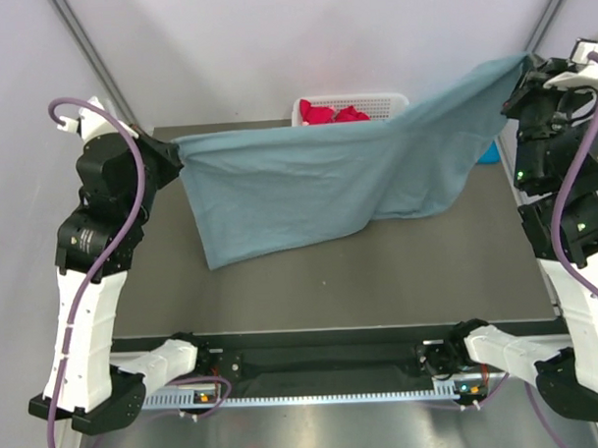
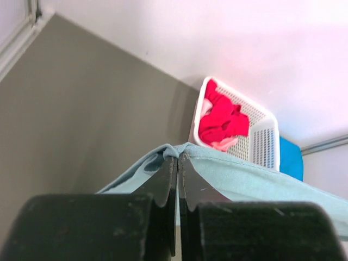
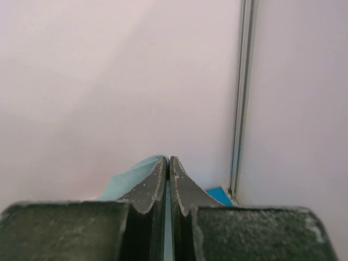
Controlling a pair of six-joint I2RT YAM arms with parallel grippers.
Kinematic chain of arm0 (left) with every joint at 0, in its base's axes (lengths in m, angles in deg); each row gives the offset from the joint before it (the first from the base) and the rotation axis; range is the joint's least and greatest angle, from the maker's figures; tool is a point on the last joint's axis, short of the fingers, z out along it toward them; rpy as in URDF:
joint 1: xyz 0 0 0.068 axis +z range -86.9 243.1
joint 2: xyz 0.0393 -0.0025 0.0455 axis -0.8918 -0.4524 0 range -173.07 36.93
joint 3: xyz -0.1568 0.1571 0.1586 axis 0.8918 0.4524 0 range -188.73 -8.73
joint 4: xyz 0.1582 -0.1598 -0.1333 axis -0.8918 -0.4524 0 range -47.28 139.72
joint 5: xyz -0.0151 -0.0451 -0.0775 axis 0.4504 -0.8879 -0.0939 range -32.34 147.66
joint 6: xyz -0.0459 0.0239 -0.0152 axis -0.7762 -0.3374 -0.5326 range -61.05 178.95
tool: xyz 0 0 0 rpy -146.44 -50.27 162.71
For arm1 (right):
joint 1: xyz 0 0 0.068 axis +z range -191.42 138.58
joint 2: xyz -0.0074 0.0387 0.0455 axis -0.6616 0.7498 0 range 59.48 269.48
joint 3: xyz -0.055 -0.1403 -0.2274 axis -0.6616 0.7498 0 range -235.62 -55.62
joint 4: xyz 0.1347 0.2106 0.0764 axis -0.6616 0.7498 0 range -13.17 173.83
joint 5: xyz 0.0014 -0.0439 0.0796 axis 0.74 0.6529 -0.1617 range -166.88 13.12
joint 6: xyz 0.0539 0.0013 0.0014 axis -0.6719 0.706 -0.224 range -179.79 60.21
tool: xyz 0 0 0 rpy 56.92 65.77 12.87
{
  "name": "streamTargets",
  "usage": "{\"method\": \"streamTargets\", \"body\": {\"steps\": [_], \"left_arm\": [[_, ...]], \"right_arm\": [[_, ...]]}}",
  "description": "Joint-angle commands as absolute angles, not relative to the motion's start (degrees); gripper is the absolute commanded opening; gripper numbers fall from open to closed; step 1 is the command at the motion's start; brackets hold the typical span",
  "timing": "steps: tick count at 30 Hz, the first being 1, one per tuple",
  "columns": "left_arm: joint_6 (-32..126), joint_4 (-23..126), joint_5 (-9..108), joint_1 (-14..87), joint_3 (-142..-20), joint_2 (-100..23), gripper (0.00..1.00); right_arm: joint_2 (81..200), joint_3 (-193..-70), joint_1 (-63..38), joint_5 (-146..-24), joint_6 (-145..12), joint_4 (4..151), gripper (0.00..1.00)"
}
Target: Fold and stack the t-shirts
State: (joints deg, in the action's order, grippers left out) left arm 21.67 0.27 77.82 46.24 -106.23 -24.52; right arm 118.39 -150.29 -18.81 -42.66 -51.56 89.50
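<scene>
I am holding both arms raised at the sides of the counter point(image 1: 331, 292), elbows bent and wrists turned inward toward each other, the right one sitting higher and farther back than the left. My left claw point(image 2: 178, 157) is clamping shut on one corner of the grey-blue shirt point(image 1: 317, 179). My right claw point(image 3: 169, 160) is pinching shut on the opposite corner, so the cloth is hanging spread in the air between them, sloping up to the right and sagging in the middle. Its lower left corner is drooping close to the counter; whether it is touching, I cannot tell. Behind it the basket point(image 1: 383, 104) is standing at the far edge, its lower part covered by the cloth, with a red shirt point(image 2: 220, 119) and a bit of pink shirt point(image 2: 224, 144) bunched inside. A turquoise shirt point(image 2: 291, 159) is lying just beside the basket, mostly hidden behind the hanging cloth and my right arm.
</scene>
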Motion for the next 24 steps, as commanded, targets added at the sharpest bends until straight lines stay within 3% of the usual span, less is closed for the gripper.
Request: {"method": "streamTargets", "body": {"steps": [1,11,24], "left_arm": [[26.8,8.7,79.4,46.3,-110.3,-24.8,0.0],[29.4,14.5,79.1,46.3,-121.5,-24.2,0.0],[29.7,31.1,81.6,46.2,-123.2,-27.1,0.0]], "right_arm": [[117.9,-154.6,-19.9,-45.1,-46.5,77.3,0.0],[116.9,-164.0,-19.8,-51.7,-46.6,76.7,0.0],[122.9,-172.0,-19.9,-55.4,-43.6,73.3,0.0]]}}
